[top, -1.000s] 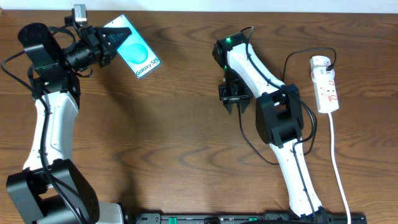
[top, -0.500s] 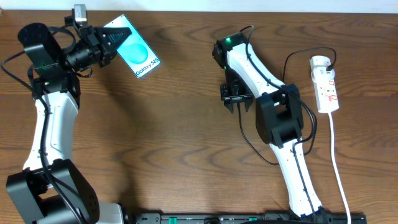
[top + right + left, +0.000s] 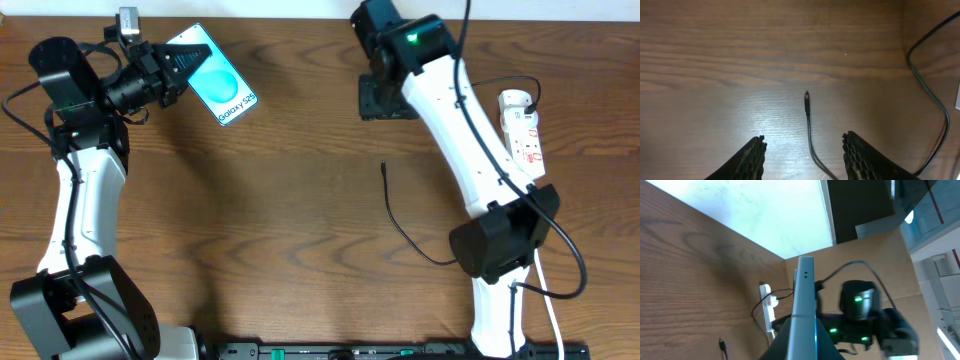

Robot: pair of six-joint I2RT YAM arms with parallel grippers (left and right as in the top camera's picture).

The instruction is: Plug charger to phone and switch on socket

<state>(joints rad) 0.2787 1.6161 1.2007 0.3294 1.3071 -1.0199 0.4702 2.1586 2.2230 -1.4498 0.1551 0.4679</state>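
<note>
One loose end sits nearest: the charger (image 3: pixel 386 190) lies slack on the table (image 3: pixel 300 230), plug tip (image 3: pixel 806 94) pointing away, touched by nothing. Above it the right tool (image 3: pixel 804 137) hangs w/ fingers spread wide and empty, the tip centred betw. them. We read that as lining up for a pick. Off to the right, the socket (image 3: pixel 524 135) lies flat, well apart. Farthest, the left tool (image 3: pixel 178 62) is clamped on one end of the phone (image 3: pixel 222 85), Galaxy end free, prob. so the plug can reach its port.
</note>
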